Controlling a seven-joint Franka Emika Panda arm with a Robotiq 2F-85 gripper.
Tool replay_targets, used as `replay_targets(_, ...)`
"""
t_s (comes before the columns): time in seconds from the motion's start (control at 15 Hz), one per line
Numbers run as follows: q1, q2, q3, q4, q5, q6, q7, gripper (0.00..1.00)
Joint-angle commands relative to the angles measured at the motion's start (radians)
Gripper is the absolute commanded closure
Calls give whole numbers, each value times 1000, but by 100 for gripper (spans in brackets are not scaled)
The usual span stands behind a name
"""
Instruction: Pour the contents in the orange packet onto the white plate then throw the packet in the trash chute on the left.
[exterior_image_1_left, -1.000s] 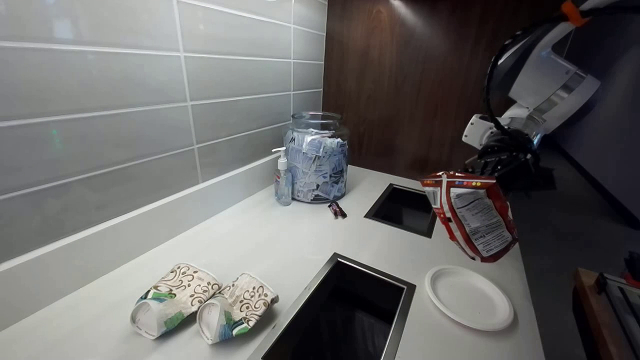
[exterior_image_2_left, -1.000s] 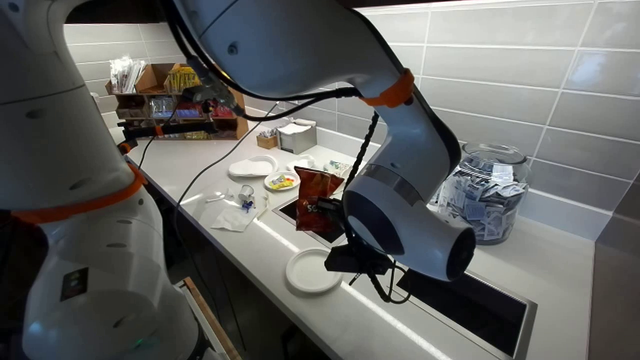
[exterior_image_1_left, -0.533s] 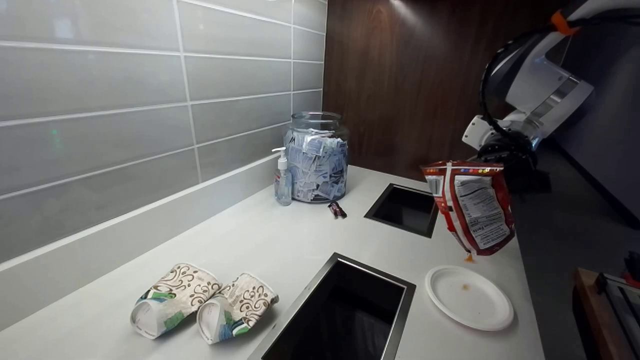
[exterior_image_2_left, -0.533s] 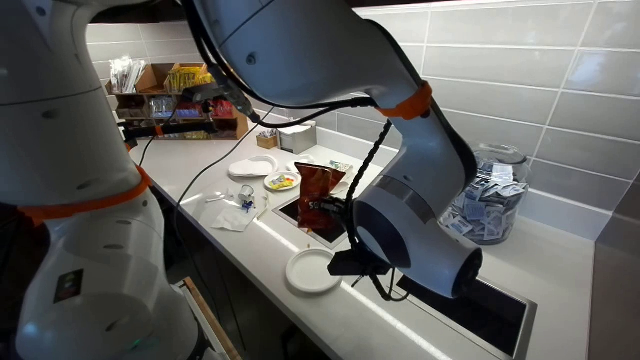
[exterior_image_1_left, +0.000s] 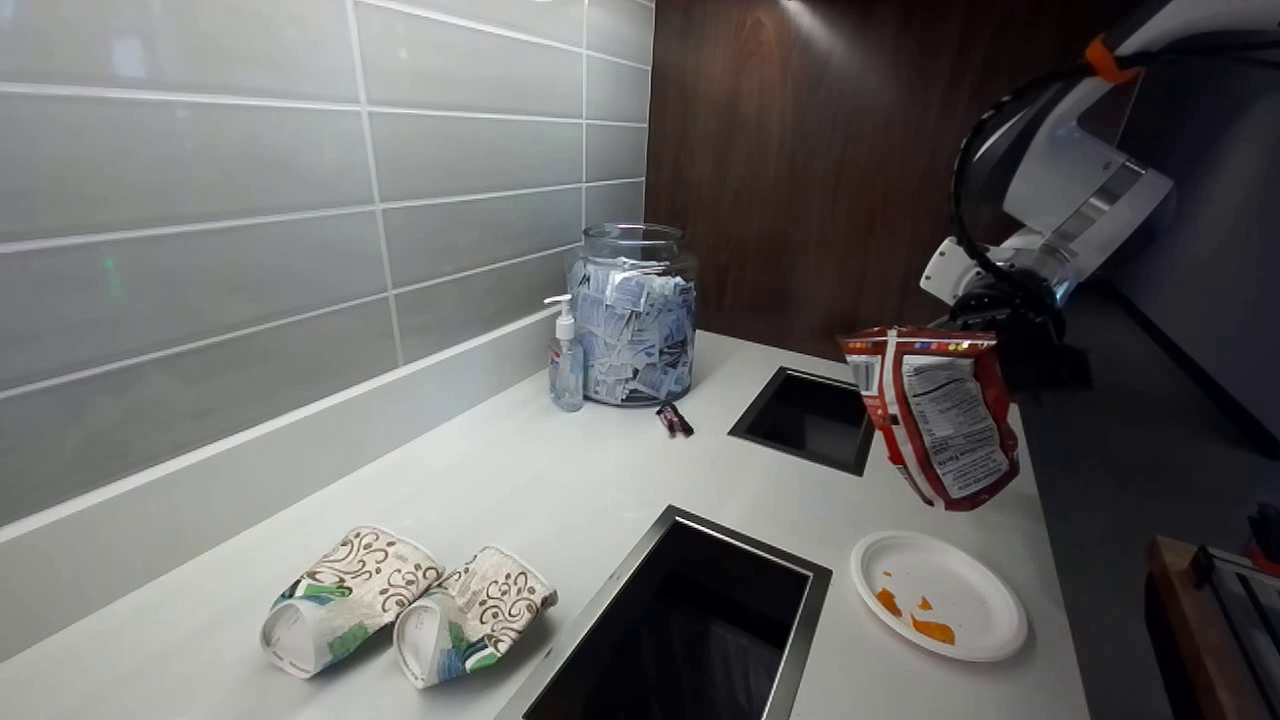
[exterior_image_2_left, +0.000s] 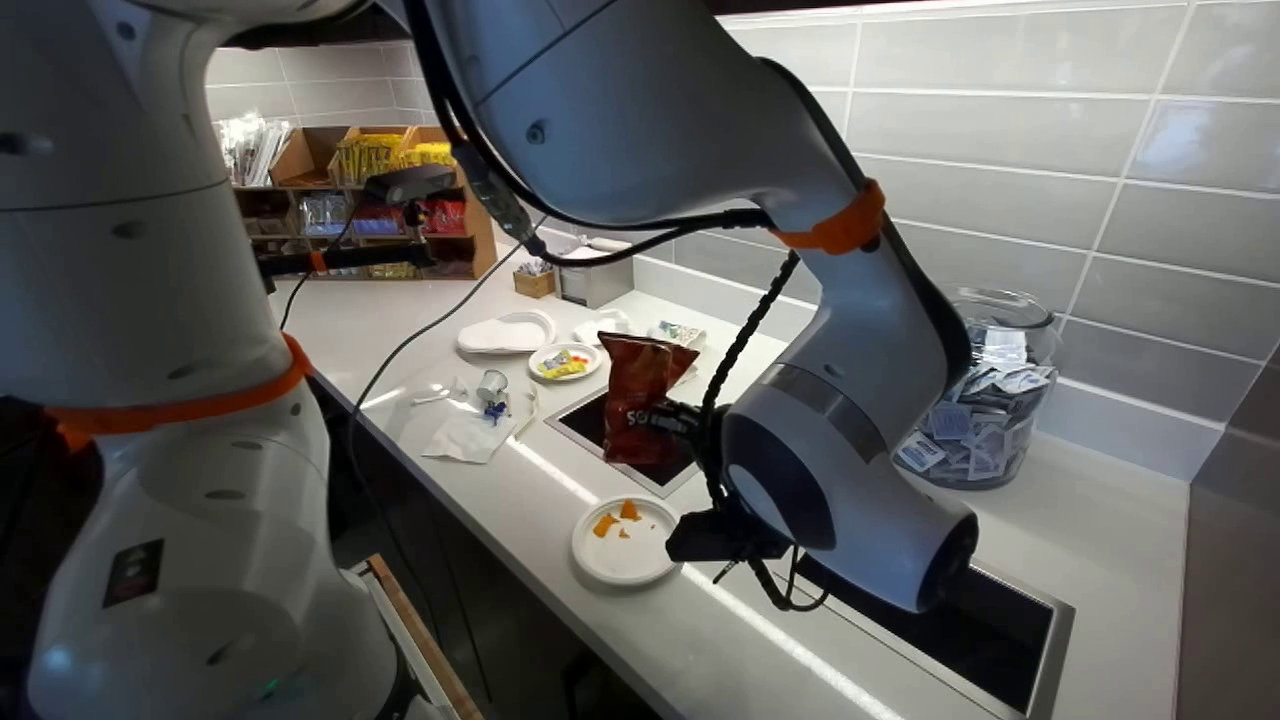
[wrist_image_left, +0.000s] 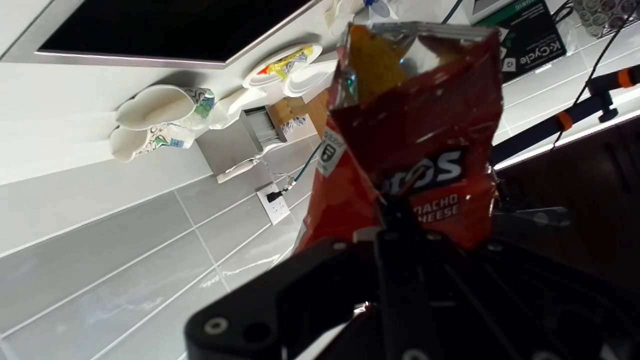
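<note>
Orange packet (exterior_image_2_left: 640, 375): crinkled red-orange, held in the fingers (wrist_image_left: 400, 215); in an exterior view its white print stands upside down.
Packet mouth (wrist_image_left: 345, 95): open and silver-lined, beyond the fingers in the wrist view; we see an orange-yellow chip (wrist_image_left: 375, 65) inside.
White plate (exterior_image_1_left: 985, 600): on the bench (exterior_image_1_left: 560, 470), lower than the fingers; a few broken snack pieces (exterior_image_1_left: 933, 630) lie on it.
Glass jar (exterior_image_1_left: 635, 250): well apart from the fingers, packed with blue-and-white sachets (exterior_image_1_left: 635, 330).
Paper cups (exterior_image_1_left: 365, 570): two, lying on their sides, well apart from the fingers.
Fingers: we find them clenched on the packet, creasing its front.
</note>
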Motion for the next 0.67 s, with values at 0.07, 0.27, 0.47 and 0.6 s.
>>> replay_targets(0.07,-41,56,-6,38,22,-116,-56,100)
replay_targets(0.27,-52,69,-7,47,16,-138,-66,100)
replay_targets(0.47,-59,82,-6,53,16,-139,-72,100)
replay_targets(0.6,-57,86,-4,53,15,-119,-64,100)
